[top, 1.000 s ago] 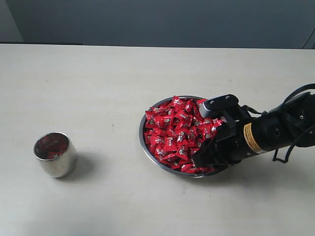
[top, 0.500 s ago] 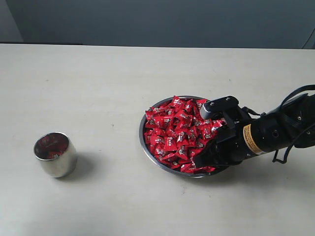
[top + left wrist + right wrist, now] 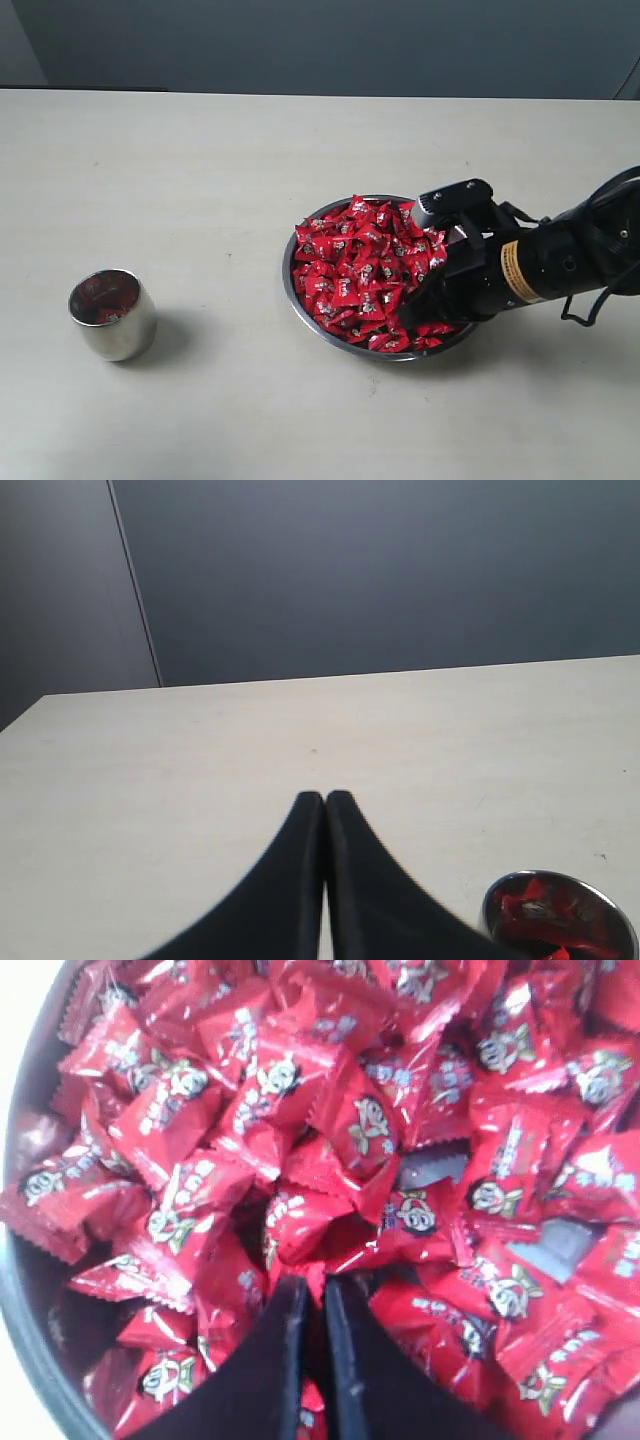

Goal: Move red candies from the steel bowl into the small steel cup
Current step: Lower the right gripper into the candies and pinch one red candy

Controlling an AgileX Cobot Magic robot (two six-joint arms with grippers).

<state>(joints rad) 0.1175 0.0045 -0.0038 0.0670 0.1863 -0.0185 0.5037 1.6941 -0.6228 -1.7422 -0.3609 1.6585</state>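
The steel bowl (image 3: pixel 289 290) sits right of the table's middle, heaped with red candies (image 3: pixel 355 262). My right gripper (image 3: pixel 408 303) dips into the heap at the bowl's near right side. In the right wrist view its fingers (image 3: pixel 315 1286) stand almost together, pinching the crimped edge of one red candy (image 3: pixel 302 1222), with the bowl's wall (image 3: pixel 20 1295) beside. The small steel cup (image 3: pixel 112 313) stands far left, with a few candies inside. In the left wrist view my left gripper (image 3: pixel 325 798) is shut and empty over bare table, the cup (image 3: pixel 497 898) just beside it.
The pale table (image 3: pixel 200 170) runs wide between cup and bowl. A dark wall (image 3: pixel 320 40) lies beyond the far edge. The left arm does not show in the exterior view.
My right gripper has drawn slightly back within the bowl, and a few candies near its fingers have shifted. The cup and the left gripper have not moved.
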